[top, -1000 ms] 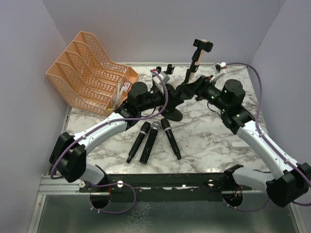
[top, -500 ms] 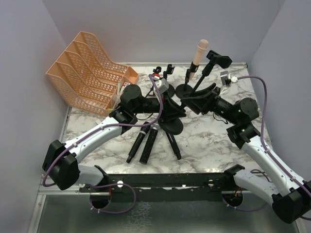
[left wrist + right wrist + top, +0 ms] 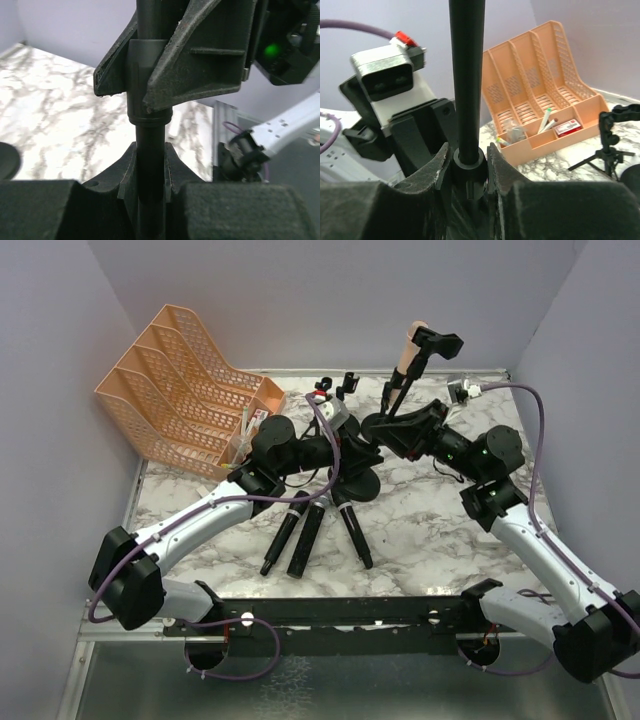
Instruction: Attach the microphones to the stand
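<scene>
Right wrist: stand pole (image 3: 466, 60) upright between right pincer (image 3: 468, 152) fingers.

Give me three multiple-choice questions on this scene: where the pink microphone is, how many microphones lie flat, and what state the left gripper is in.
1. The pink microphone is: A) lying on the table; B) upright at the back; C) in a box.
2. Microphones lying flat: A) one; B) five; C) three.
3. The left gripper is: A) shut on the stand pole; B) open; C) holding a microphone.
Answers: B, it stands tall at the rear; C, three lie side by side; A, it clamps the pole.
</scene>
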`<state>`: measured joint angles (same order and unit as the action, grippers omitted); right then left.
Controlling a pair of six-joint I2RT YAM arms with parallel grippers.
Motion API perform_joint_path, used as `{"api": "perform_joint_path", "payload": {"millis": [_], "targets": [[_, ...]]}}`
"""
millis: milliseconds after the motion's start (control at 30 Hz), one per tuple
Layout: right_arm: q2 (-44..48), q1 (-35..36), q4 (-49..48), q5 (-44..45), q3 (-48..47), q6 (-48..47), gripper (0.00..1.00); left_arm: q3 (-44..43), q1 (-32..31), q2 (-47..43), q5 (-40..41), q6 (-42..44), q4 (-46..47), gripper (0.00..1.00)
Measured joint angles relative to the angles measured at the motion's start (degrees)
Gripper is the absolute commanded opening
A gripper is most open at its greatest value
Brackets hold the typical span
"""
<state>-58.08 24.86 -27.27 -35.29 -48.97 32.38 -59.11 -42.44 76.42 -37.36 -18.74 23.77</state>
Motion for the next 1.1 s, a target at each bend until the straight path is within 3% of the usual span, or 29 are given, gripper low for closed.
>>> {"api": "perform_joint_path", "payload": {"millis": [300,700,800,867,1000,1100], "targets": [[-4.22,1.33,0.52,11.91,-2.38,-3.74,0.01,-2.27,-0.94,3.67,14.49,6.01,0.24,0.0],[-9.88,13.2,12.66,43.69,-13.2,-8.09,0.01,-2.34,-3.04,4.33,31.78,6.38,3.15,0.0],[-9.73,13.73,12.57,44.59,-13.05,-9.42,0.01,-2.08,-3.58,4.31,32.81,5.92,3.34,0.28],[-9.44,13.86,12.61,44.11,-12.52,-10.23,0.01,-1.31,-3.58,3.89,32.63,5.64,3.39,0.38],[-7.04,14.53,13.88,40.85,-10.25,-12.7,0.01,0.5,-1.66,1.77,28.3,2.8,2.03,0.5],[-4.81,14.51,14.32,36.89,-9.33,-14.34,0.01,1.88,0.68,-0.02,21.97,-0.15,1.62,0.54]]}}
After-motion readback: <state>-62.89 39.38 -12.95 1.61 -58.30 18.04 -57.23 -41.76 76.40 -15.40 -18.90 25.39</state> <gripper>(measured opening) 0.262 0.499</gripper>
